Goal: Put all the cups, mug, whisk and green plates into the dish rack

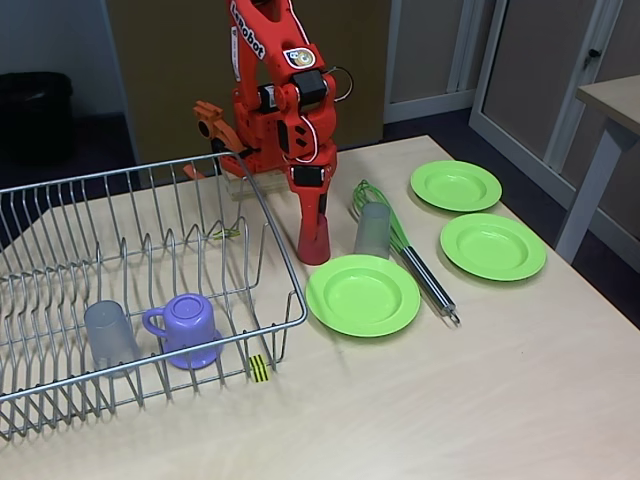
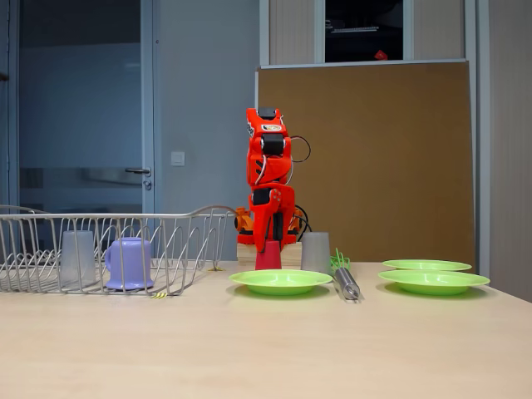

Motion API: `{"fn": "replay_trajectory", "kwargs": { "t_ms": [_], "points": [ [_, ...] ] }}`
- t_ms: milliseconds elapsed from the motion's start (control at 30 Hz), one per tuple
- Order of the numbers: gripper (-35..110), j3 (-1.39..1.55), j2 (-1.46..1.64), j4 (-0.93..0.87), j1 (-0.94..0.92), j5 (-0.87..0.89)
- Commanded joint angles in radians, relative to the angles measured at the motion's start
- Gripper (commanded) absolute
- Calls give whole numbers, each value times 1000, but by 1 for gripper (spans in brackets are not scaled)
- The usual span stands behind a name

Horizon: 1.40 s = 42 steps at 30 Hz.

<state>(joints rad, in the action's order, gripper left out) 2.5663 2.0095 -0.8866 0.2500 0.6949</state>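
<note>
A: Two pieces already sit in the dish rack (image 1: 285,262): a grey cup (image 1: 110,335) and the lilac mug (image 1: 187,329). What's the arm on?

B: The gripper (image 1: 314,232) is down over the red cup (image 1: 314,243), which stands just right of the rack in this fixed view. Both are red, so I cannot tell whether the fingers are apart or pinching it.

A: How would it handle?

B: Probably light, thin plastic, a bit slick; take it across the upturned base, gently.

A: And the rest?

B: Further right of the rack stands the other grey cup (image 1: 372,229), touching the whisk (image 1: 404,245). Three green plates (image 1: 363,294) lie beyond, the nearest just beside the rack's corner.
</note>
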Motion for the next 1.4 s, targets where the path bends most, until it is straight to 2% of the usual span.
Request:
{"fn": "replay_trajectory", "kwargs": {
  "t_ms": [0,400,633,1067,1367],
  "points": [
    [11,-14,-3,2,5,-11],
    [10,-150,144,-206,15,-77],
    [10,-393,114,-324,-91,-331],
    [10,-1066,-138,-528,-268,-831],
    [10,-1379,-368,-627,-518,-1095]
  ]
}}
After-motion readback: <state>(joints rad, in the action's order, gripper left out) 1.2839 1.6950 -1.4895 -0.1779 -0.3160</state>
